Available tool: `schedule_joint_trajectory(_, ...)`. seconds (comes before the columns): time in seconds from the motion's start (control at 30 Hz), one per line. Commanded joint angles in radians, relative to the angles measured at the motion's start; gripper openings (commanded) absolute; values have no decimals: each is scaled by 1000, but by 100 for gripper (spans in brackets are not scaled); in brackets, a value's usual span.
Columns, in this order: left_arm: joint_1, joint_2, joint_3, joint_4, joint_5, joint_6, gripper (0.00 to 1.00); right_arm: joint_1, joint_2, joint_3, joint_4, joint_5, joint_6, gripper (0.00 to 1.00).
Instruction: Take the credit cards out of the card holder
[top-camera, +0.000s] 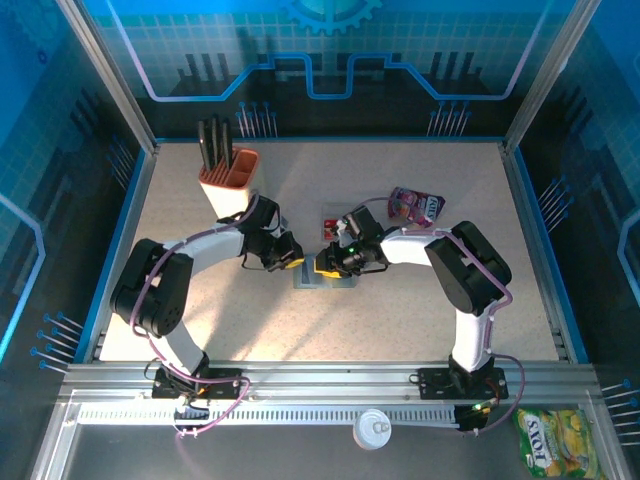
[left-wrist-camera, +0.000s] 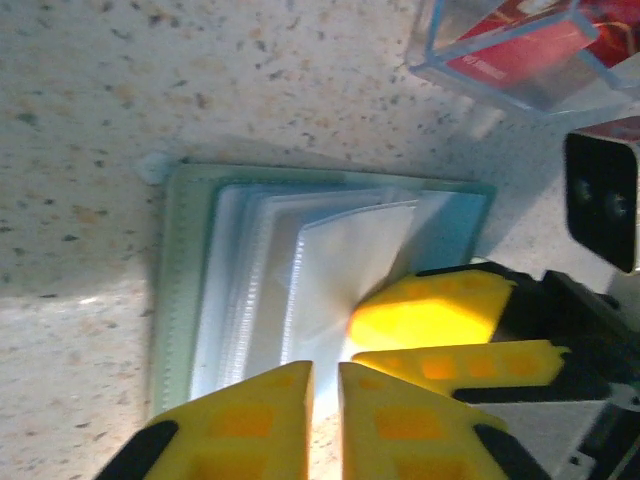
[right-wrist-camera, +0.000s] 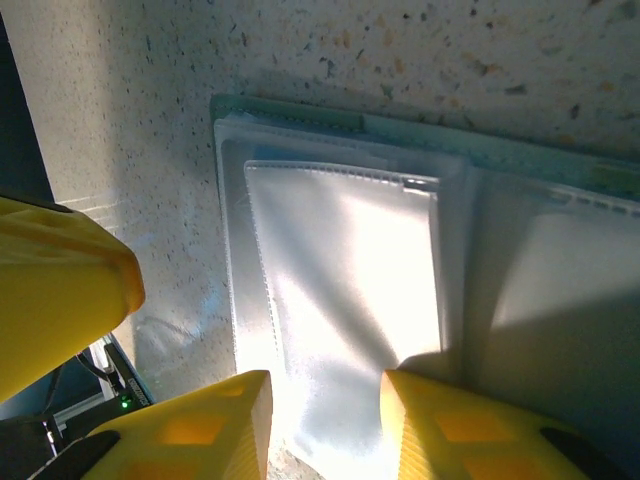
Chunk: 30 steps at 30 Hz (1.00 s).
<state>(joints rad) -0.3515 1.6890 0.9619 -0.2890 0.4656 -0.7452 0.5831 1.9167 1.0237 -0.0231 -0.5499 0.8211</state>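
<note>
The card holder (top-camera: 326, 279) lies open on the table, its grey-green cover (left-wrist-camera: 178, 290) under a fan of clear sleeves (right-wrist-camera: 340, 270) in which no card shows. My left gripper (left-wrist-camera: 326, 405) comes in from the left with its jaws nearly together above the holder's edge. From the right, my right gripper (right-wrist-camera: 325, 425) stands open with one sleeve between its yellow fingers (left-wrist-camera: 440, 318). Red credit cards (top-camera: 332, 222) lie just behind the holder; one red card (left-wrist-camera: 520, 40) sits by a clear plastic piece.
A pink snack pouch (top-camera: 417, 205) lies behind my right arm. The orange-and-cream cup with black pens (top-camera: 228, 172) stands at the back left. A yellow-green packet (top-camera: 557, 442) and a white lid (top-camera: 375, 428) rest off the table at the front.
</note>
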Motion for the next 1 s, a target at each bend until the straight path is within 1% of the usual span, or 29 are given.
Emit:
schedule_joint_trajectory(0.0,5,4,-7,61,79,-47,20,-17,-18,-26,30,-22,23,36)
schedule_joint_trajectory(0.2,0,47,-47,151,119,-96,24,-32,-18,-55,84,-47,50,35)
schedule_joint_trajectory(0.47,-12,93,-58,184,131,-112,28,-42,-5,-82,147,-76,85,34)
schedule_joint_trajectory(0.63,-13,94,-58,175,113,-110,30,-43,-1,-89,155,-83,89,34)
schedule_joint_trajectory(0.8,-14,71,-52,103,37,-81,34,-47,-2,-93,152,-83,89,34)
schedule_joint_trajectory(0.97,-15,88,-48,111,52,-87,34,-48,-2,-94,153,-86,90,33)
